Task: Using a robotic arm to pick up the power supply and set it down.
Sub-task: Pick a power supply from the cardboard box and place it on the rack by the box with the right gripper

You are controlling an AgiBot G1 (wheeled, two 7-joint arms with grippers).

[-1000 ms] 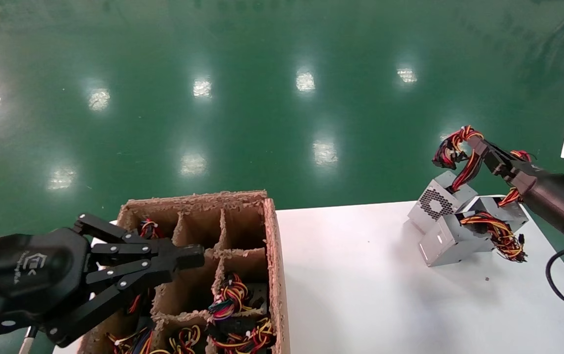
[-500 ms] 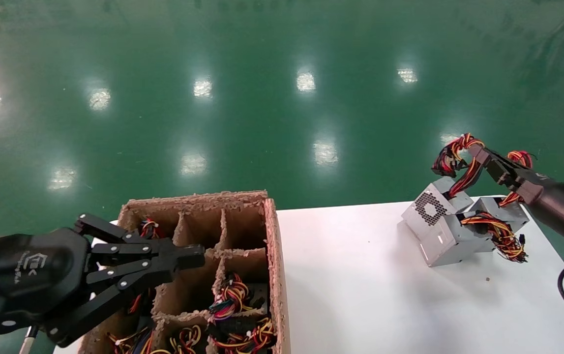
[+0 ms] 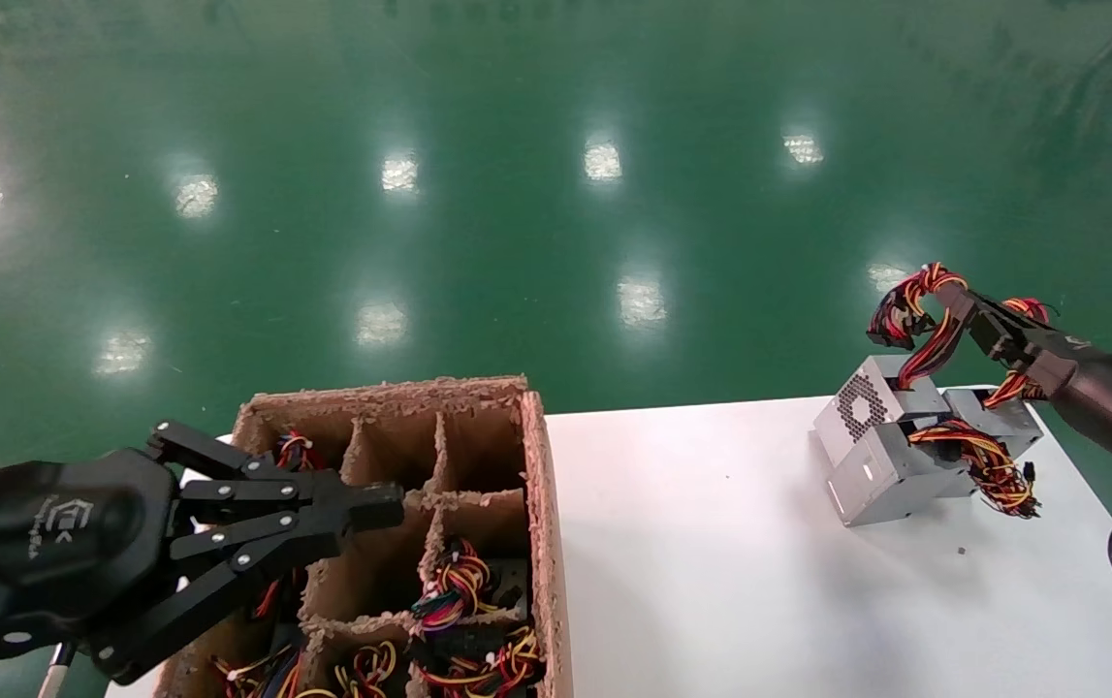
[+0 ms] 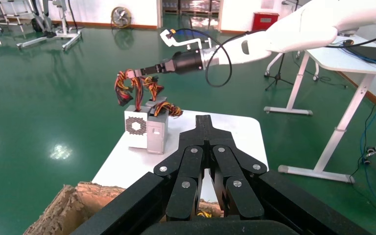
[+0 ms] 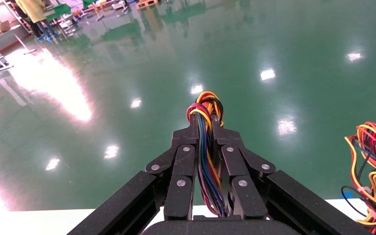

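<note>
1. The power supply (image 3: 873,402), fan grille facing left, is sitting tilted at the white table's (image 3: 711,562) far right corner, leaning on a second grey box (image 3: 890,475) just in front of it.
2. Its wire bundle (image 3: 914,310) is rising clear of the case.
3. The right gripper (image 3: 953,301) is pinching that bundle between closed fingers (image 5: 188,147).
4. The left gripper (image 3: 362,514) is hovering over the divided cardboard box (image 3: 536,504), fingers pressed together.

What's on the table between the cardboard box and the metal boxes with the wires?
Nothing. In the head view the white table is bare between the cardboard box and the three grey boxes.
</note>
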